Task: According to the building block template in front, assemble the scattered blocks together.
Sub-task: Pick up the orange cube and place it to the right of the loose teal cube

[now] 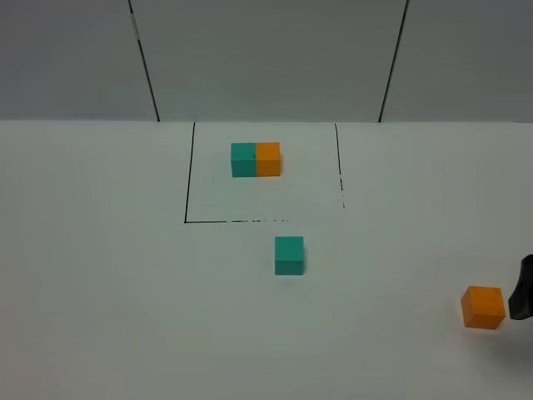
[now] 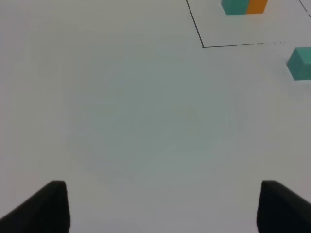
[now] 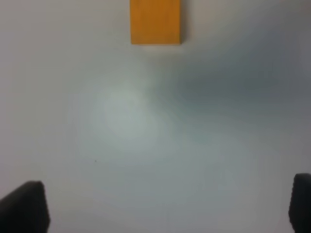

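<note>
The template, a teal cube and an orange cube joined side by side, sits inside a black outlined square at the back of the table. It also shows in the left wrist view. The loose teal cube lies just in front of the square and shows in the left wrist view. The loose orange cube lies at the far right and shows in the right wrist view. My right gripper is open and empty, just right of the orange cube, and its dark tip shows at the frame edge. My left gripper is open and empty over bare table.
The black outlined square is drawn on the white table; its front line is partly broken. A grey panelled wall stands behind the table.
</note>
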{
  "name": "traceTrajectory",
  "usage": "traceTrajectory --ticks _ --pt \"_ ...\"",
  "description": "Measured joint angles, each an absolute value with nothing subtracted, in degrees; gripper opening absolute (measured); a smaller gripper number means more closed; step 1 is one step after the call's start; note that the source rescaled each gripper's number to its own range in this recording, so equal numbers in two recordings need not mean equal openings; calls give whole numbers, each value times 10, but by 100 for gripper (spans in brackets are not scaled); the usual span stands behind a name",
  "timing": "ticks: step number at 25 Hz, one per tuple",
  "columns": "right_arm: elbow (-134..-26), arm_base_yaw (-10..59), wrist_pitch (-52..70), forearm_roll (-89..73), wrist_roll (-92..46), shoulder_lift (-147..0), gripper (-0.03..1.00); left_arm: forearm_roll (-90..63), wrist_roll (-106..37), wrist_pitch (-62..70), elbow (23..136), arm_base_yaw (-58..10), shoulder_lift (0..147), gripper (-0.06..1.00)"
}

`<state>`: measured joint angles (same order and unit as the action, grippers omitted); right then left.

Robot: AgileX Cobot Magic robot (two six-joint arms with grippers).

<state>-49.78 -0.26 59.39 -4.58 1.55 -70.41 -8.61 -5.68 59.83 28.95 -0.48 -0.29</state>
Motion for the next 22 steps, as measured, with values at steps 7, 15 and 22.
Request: traceTrajectory --ticks 7,15,22 --pt "-501 -3 546 -53 12 -752 100 -86 -57 598 290 -5 -3 73" --pt "-501 -3 491 -113 -47 -806 100 -86 -57 598 290 -5 -3 73" --pt "-501 -2 454 -118 -55 -886 100 -86 -57 598 290 -5 -3 73"
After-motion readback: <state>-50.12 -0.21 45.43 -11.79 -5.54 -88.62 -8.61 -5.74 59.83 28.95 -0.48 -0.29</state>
